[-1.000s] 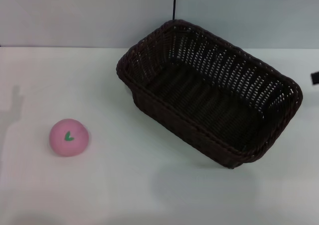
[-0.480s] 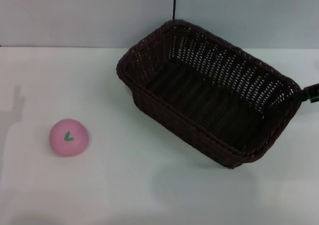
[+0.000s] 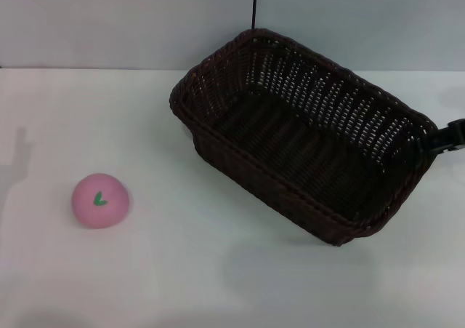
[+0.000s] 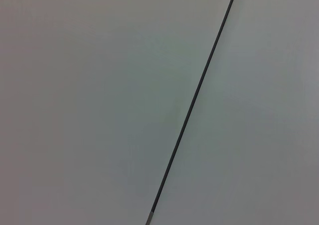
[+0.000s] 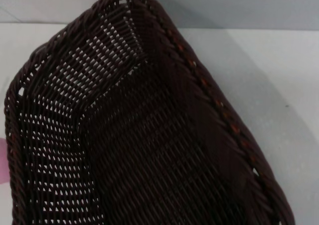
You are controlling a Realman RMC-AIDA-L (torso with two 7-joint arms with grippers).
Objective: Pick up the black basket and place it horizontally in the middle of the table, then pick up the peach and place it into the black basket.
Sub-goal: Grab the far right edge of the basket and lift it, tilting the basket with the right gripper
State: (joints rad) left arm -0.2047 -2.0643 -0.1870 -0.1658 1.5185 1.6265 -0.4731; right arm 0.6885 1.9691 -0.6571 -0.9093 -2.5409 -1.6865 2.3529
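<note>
The black basket (image 3: 320, 99) stands on the white table (image 3: 203, 277) right of centre, turned diagonally, open side up and empty. The right wrist view looks into it from close above its rim (image 5: 55, 110). The pink peach (image 3: 101, 200) with its green leaf mark sits on the table at the left, far from the basket. My right gripper (image 3: 445, 139) shows only as a dark tip at the right edge, at the basket's right corner rim. My left gripper is out of view; its wrist view shows only the wall.
A pale wall (image 3: 109, 22) with a thin black vertical seam (image 3: 254, 4) rises behind the table's far edge. The same seam crosses the left wrist view (image 4: 194, 95). A faint arm shadow lies on the table at the far left (image 3: 18, 161).
My right gripper has come in from the right edge to the basket's right corner. The basket and the peach have not moved.
</note>
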